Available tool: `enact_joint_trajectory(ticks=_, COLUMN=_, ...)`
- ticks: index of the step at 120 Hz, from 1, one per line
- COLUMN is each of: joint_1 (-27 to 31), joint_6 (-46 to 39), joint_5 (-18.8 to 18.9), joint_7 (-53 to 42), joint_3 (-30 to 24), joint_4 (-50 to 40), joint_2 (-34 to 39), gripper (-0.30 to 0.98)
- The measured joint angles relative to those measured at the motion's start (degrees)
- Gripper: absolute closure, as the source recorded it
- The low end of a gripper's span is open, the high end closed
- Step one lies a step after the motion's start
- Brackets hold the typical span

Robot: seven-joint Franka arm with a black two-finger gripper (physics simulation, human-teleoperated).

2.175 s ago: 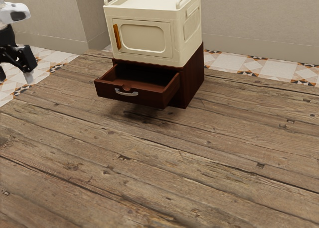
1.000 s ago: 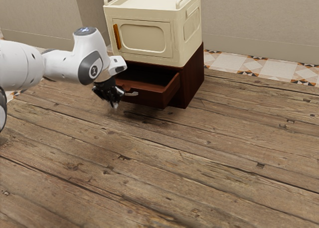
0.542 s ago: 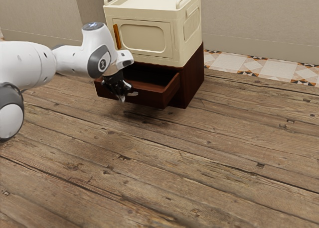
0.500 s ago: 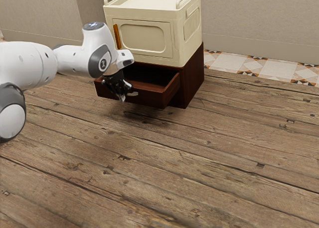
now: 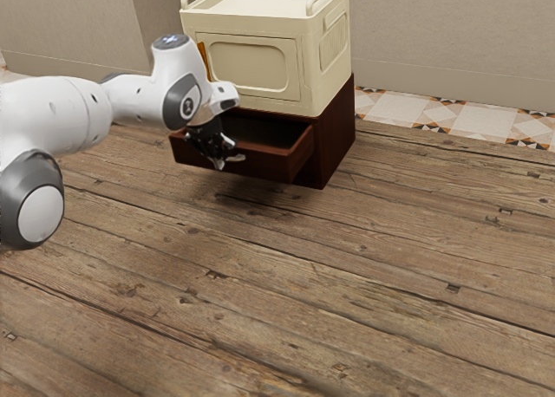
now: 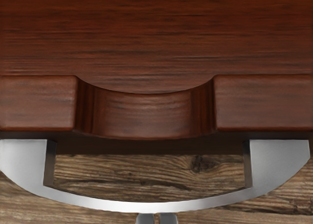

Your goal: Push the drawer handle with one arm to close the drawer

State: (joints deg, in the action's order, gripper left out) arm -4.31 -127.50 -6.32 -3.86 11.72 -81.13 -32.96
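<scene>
My gripper (image 5: 220, 162) is at the front of the dark red-brown drawer (image 5: 270, 165), which stands partly open. Beside the fingertips, part of the silver handle (image 5: 237, 158) shows; the hand hides the rest. From the wrist view, the curved handle (image 6: 156, 207) spans the space before the drawer's notched front (image 6: 39, 102). The tips of the gripper (image 6: 157, 218) stand close together against or just outside the middle of the handle's bow, with only a slit between them. Nothing is held.
A cream cabinet (image 5: 260, 63) with an orange door handle sits on top of the dark drawer case (image 5: 334, 137). Wooden planks (image 5: 286, 284) cover the floor, with walls (image 5: 434, 33) behind.
Over the last half second my hand has moved toward the case and the exterior view's right, and the drawer has slid slightly inward. Earlier, the arm came in from the exterior view's left.
</scene>
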Motion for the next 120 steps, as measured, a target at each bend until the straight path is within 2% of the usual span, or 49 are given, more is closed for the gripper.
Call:
enact_joint_trajectory(ticks=35, joint_1=1.73, joint_6=2.99, joint_5=0.18, joint_7=-0.31, joint_3=-2.28, joint_4=8.02, joint_2=-3.89, gripper=0.79)
enact_joint_trajectory(ticks=120, joint_1=4.01, joint_6=8.82, joint_5=0.27, joint_7=-0.59, joint_3=-3.8, joint_4=23.84, joint_2=-14.09, gripper=0.79)
